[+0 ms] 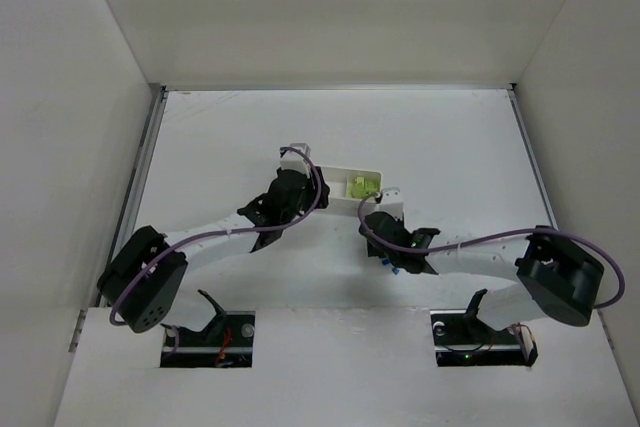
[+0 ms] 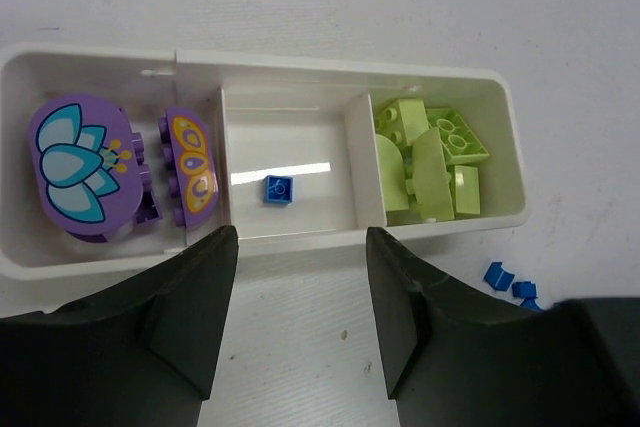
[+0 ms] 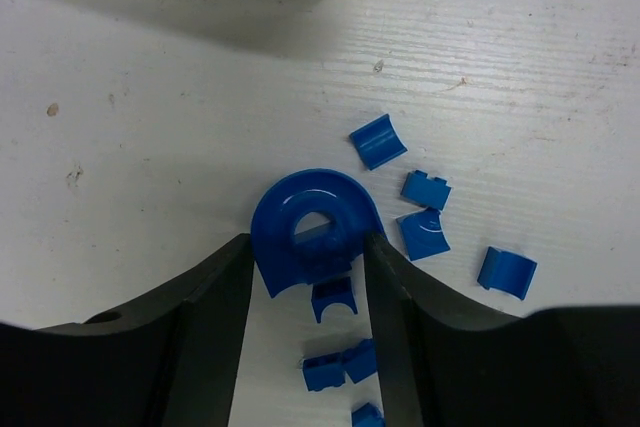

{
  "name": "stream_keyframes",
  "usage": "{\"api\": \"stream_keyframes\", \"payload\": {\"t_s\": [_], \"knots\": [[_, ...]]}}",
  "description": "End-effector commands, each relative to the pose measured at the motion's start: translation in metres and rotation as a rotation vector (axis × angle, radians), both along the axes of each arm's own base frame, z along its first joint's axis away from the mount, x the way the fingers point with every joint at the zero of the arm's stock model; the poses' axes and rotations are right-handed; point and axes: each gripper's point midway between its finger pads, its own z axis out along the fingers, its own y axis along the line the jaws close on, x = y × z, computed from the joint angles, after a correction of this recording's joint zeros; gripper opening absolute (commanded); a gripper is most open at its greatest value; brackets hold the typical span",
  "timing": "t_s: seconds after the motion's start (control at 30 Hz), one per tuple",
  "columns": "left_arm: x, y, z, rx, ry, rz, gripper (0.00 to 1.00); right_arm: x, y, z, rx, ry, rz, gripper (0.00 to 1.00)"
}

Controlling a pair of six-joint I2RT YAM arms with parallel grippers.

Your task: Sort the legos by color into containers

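Legos point(image 1: 362, 186) mostly sorted: purple pieces point(image 2: 85, 162) sat in left section of tray point(image 2: 300, 65), yellow-green pieces point(image 2: 430, 157) in right, single blue brick point(image 2: 278, 189) in middle. Loose blue bits point(image 3: 378, 140) lay on table point(image 3: 150, 97) just near-right of tray. Right gripper point(image 3: 305, 247) pinched blue arch point(image 3: 300, 209) by both flanks, low over that pile. Left gripper point(image 2: 300, 237) hung spread and empty at tray's near rim. Risks: curved arch could squirt from shallow pinch; fingers could drag neighbouring bits; arms close together, could collide over middle section.
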Motion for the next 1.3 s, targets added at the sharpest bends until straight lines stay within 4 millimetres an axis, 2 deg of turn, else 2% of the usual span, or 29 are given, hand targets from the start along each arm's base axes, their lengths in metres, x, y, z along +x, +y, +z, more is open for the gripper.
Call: {"api": "stream_keyframes", "payload": {"t_s": [0.0, 0.17, 0.23, 0.37, 0.5, 0.67, 0.77, 0.93, 1.0, 1.07, 1.13, 1.27], "knots": [[0.001, 0.002, 0.019, -0.057, -0.043, 0.018, 0.51, 0.012, 0.006, 0.014, 0.0, -0.038, -0.001, 0.5], [-0.004, 0.003, 0.025, -0.07, -0.051, 0.012, 0.51, 0.013, 0.004, 0.017, 0.0, -0.045, -0.001, 0.39], [-0.008, 0.004, 0.025, -0.075, -0.048, 0.012, 0.51, 0.012, 0.005, 0.021, 0.01, -0.055, -0.001, 0.38], [-0.013, 0.009, 0.024, -0.083, -0.043, 0.017, 0.51, 0.01, 0.006, 0.036, 0.047, -0.08, 0.004, 0.37], [-0.016, 0.016, 0.021, -0.09, -0.035, 0.032, 0.51, 0.011, 0.013, 0.06, 0.115, -0.121, 0.018, 0.37], [-0.019, 0.022, 0.015, -0.097, -0.025, 0.047, 0.51, 0.022, 0.041, 0.096, 0.236, -0.185, 0.077, 0.37], [-0.022, 0.025, 0.014, -0.107, -0.02, 0.052, 0.51, 0.042, 0.065, 0.122, 0.309, -0.244, 0.114, 0.37], [-0.035, 0.031, 0.007, -0.108, -0.008, 0.051, 0.48, 0.08, 0.098, 0.151, 0.383, -0.308, 0.146, 0.37], [-0.042, 0.033, 0.0, -0.097, 0.002, 0.049, 0.44, 0.093, 0.113, 0.154, 0.403, -0.311, 0.168, 0.38], [-0.05, 0.034, -0.005, -0.092, 0.006, 0.04, 0.42, 0.111, 0.122, 0.147, 0.405, -0.298, 0.167, 0.38], [-0.06, 0.031, -0.01, -0.09, 0.014, 0.018, 0.4, 0.123, 0.127, 0.137, 0.397, -0.277, 0.156, 0.38], [-0.08, 0.017, -0.019, -0.085, 0.03, -0.046, 0.39, 0.136, 0.132, 0.12, 0.383, -0.256, 0.138, 0.42]]}}
